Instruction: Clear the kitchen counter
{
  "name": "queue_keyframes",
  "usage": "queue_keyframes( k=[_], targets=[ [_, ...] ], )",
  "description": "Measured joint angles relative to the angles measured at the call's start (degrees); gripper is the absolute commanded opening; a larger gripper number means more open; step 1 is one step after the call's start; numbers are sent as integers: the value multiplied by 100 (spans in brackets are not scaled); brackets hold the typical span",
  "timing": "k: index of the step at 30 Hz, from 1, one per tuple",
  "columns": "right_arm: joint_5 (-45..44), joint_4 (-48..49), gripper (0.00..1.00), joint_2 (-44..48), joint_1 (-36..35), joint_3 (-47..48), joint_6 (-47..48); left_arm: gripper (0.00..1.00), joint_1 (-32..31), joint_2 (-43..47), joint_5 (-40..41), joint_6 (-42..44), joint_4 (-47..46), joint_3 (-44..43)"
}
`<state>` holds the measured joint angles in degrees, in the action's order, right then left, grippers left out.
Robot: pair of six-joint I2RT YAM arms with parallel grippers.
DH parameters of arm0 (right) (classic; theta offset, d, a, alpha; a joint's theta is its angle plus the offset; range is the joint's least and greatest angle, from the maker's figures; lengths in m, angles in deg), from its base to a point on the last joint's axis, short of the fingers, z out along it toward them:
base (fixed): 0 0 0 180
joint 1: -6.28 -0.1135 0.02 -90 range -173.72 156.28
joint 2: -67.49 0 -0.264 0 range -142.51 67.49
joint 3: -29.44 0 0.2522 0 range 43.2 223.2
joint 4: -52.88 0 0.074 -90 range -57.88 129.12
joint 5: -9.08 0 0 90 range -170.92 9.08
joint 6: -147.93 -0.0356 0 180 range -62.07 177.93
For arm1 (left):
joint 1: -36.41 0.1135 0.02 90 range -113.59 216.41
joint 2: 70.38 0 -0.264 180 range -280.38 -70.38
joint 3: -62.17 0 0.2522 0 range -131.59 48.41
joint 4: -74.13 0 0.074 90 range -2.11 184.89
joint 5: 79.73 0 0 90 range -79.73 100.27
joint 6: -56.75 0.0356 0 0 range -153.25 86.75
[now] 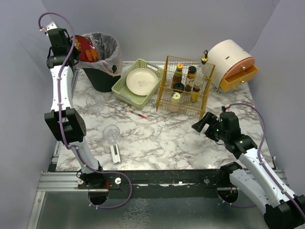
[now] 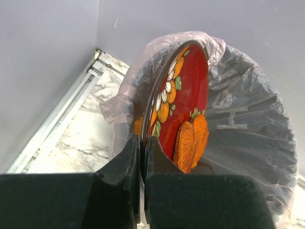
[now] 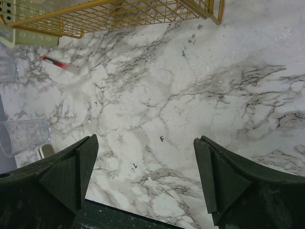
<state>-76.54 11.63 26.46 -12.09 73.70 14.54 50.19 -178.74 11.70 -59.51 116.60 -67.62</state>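
My left gripper (image 1: 76,48) (image 2: 143,141) is shut on the rim of a red plate (image 1: 86,47) (image 2: 188,88) with a flower pattern. The plate stands on edge over the black bin (image 1: 102,71) lined with a clear bag (image 2: 252,119). Two orange fried pieces (image 1: 94,54) (image 2: 191,138) cling to the plate's upper face. My right gripper (image 1: 200,125) (image 3: 145,141) hangs open over the right side of the marble kitchen counter (image 1: 167,143) (image 3: 200,95), with nothing between its fingers.
On the counter lie a red-tipped pen (image 1: 138,114) (image 3: 59,64), two clear glasses (image 1: 112,133) (image 1: 93,102) and a small white tool (image 1: 115,153). A green tray (image 1: 123,90) holds a white plate. A yellow wire rack (image 1: 186,83) holds bottles, beside a round cream drawer box (image 1: 236,64).
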Motion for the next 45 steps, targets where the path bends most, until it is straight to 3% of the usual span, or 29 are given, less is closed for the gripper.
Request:
queue_keyframes(
  k=[8,15,23,35,45],
  targets=[
    [-2,0,89,-33,0,-15,20,0,-632,-94,981,1145,-260,-22],
    [-4,-4,89,-7,0,-39,68,0,-1307,-15,1987,2406,-1510,1106],
    [-4,-15,89,35,0,-59,90,0,-1338,120,2363,3130,-2188,1438],
    [-4,-17,89,33,0,-61,87,0,-1300,1069,2184,2562,-2216,1327],
    [-2,-13,89,33,0,-133,87,0,-1300,1851,903,1123,-1919,1362]
  ],
)
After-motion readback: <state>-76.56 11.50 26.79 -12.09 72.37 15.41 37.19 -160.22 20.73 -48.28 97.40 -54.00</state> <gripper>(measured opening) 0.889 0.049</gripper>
